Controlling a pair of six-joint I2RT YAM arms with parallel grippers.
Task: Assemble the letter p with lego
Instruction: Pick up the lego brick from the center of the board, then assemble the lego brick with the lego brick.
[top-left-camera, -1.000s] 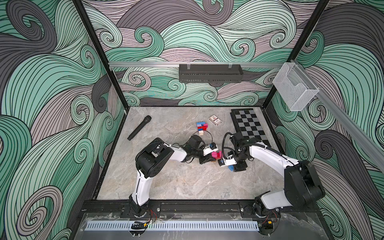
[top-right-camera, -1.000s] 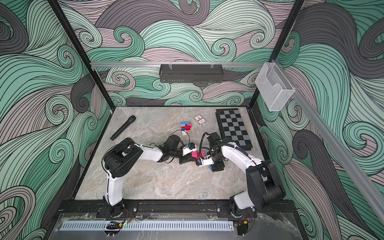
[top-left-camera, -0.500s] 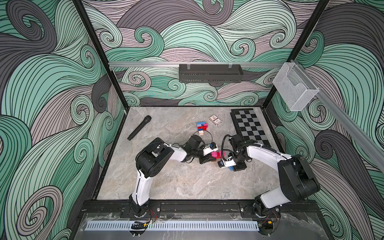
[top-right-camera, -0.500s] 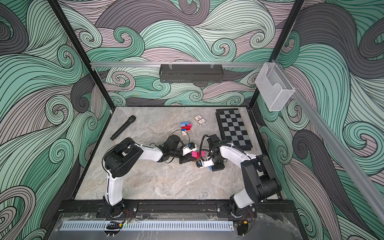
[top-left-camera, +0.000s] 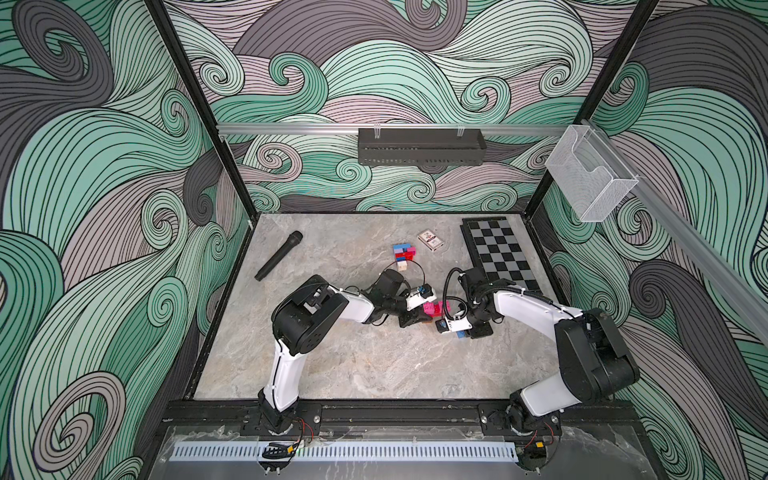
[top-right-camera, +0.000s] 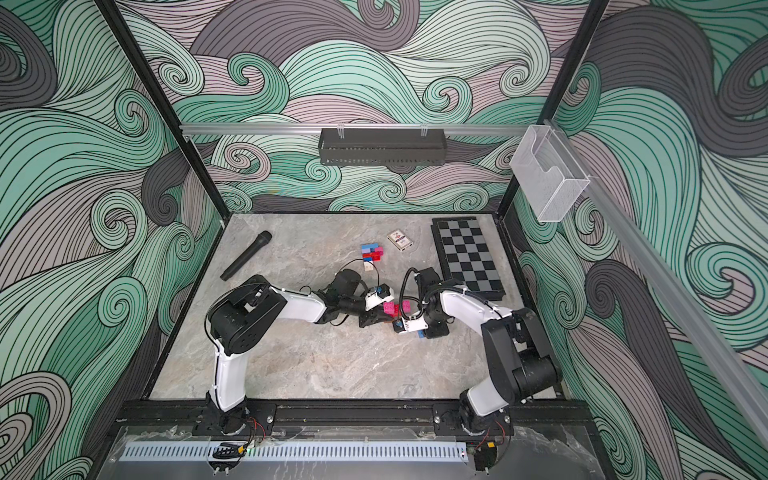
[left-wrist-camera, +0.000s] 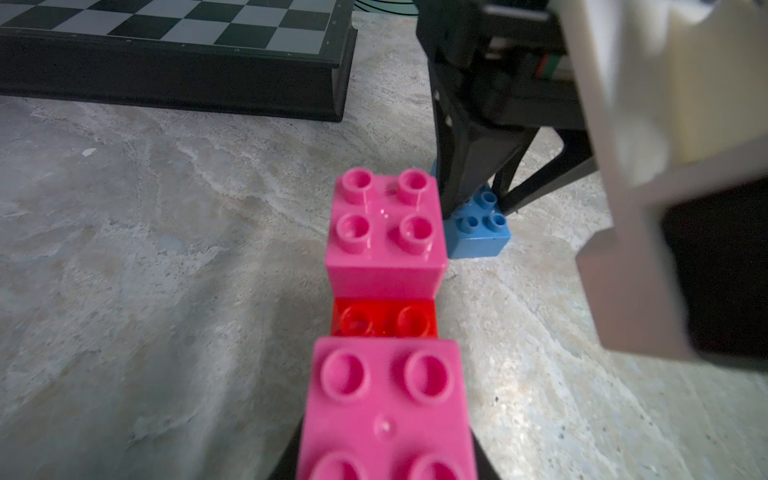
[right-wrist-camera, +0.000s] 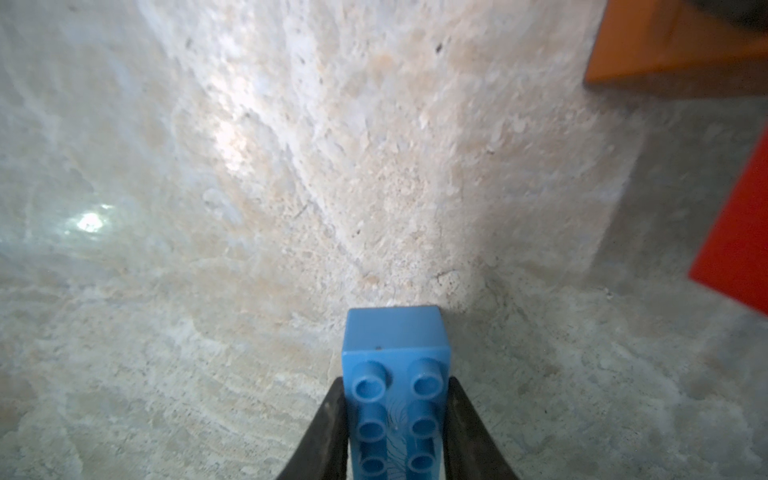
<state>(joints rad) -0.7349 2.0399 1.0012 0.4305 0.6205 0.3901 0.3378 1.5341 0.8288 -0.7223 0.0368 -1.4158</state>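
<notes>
Reads as early: pink-red stack (left-wrist-camera: 384, 266) pinched in left gripper (left-wrist-camera: 384, 469) at the middle of the table (top-left-camera: 332, 365), blue brick (right-wrist-camera: 397, 340) clamped in right gripper (right-wrist-camera: 397, 399) just beside it but not joined, spare bricks (top-left-camera: 404, 252) loose farther back, leaving most of the P unbuilt.

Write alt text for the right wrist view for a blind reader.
The right gripper is shut on a blue oblong brick close to the marble table. An orange brick and a red brick show at the edge.
</notes>
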